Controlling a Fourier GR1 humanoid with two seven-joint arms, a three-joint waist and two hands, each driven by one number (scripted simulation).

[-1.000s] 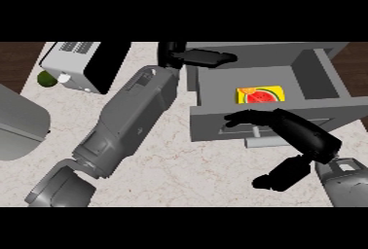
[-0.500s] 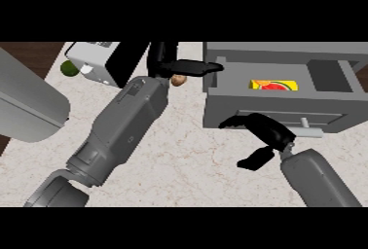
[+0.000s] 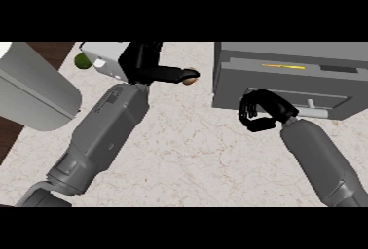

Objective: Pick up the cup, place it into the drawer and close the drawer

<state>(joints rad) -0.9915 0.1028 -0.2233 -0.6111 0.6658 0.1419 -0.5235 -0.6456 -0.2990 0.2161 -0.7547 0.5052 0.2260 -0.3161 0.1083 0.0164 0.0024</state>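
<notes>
Closing stage, judging by the drawer (image 3: 338, 85): almost home, with only a narrow dark slot open along its top edge. Look in that slot for the cup (image 3: 283, 65). Only a thin yellow-orange sliver on show, too little to confirm shape, but most likely already inside.

Note the right hand (image 3: 262, 111): curled narrow, holding nothing, set against the drawer front just to the left of the small pale handle (image 3: 313, 104). Push with the backs of the curled fingers rather than the tips, and drive straight along the drawer's line of travel. Slide the contact closer to the handle first, since an off-centre shove could skew the drawer in its runners. Keep the forearm in line with the push and go slowly over the last stretch. Stop once the slot disappears. Watch the sliver while pushing; cannot tell whether the cup sits low enough to pass under the top, so ease off at any sign of jamming.

Leave the left hand (image 3: 147, 65) where it lies, well apart over the marbled surface (image 3: 194, 151), fingers stretched out toward a small brown thing (image 3: 191, 81) at their tips, near a pale appliance (image 3: 101, 53). No part for it in this step.
</notes>
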